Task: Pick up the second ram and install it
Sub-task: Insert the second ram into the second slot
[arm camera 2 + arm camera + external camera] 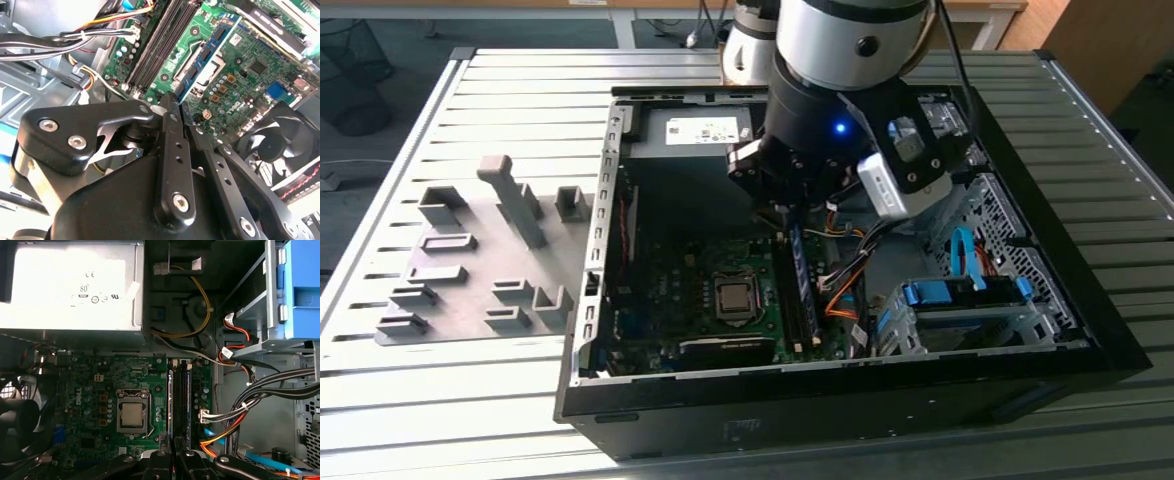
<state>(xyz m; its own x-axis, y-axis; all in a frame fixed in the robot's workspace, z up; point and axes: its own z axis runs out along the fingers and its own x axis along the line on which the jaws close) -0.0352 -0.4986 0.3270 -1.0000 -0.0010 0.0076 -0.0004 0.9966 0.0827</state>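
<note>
Silver-and-black arm (pixel 834 60) with blue indicator light; matte black tool (pixel 176 107), linkage fingers (pixel 172 150) fastened by silver screws.

The place looked like a robotics lab or workshop. An opened computer case (pixel 1014 330) lay on a ribbed metal bench (pixel 480 400), with a grey fixture tray (pixel 480 260) near the bench's edge on the exterior view's left, and wooden desks (pixel 987 15) stood beyond.

The open computer case (pixel 594 250) leaves free room above the motherboard (pixel 95 390); cable bundles (pixel 260 400) and the blue drive cage (pixel 967 300) crowd one side of the memory slots (pixel 181 400); a fan (pixel 20 425) flanks the other.
</note>
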